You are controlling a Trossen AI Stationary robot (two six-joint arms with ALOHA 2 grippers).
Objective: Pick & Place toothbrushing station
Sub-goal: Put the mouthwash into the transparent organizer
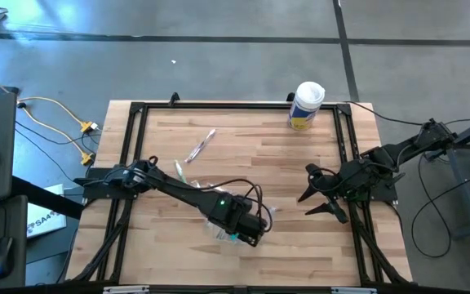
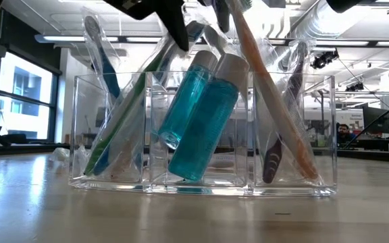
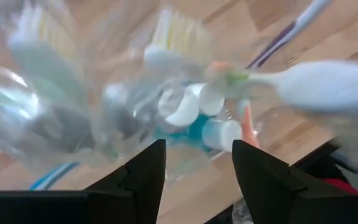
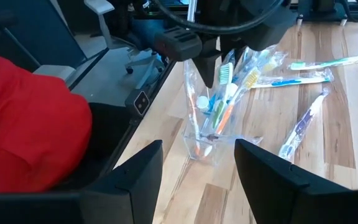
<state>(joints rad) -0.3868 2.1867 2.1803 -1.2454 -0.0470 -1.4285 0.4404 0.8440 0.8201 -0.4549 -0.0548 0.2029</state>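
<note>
Clear holder [image 1: 233,233] lower centre in high view, directly under left gripper [image 1: 247,229]; right gripper [image 1: 321,198] spread, idle at right edge. Low view: brushes [image 2: 269,101] stand near-upright, tubes [image 2: 204,128] in middle compartment. Left wrist: fingers [image 3: 145,171] apart, empty, above holder.

Light butcher-block wooden table [image 1: 243,171] with black metal frame [image 1: 137,110], white cylindrical canister with yellow label [image 1: 306,106] upright at its far edge, yellow cables [image 1: 51,122] on grey floor, red cloth [image 4: 23,118] beside table
</note>
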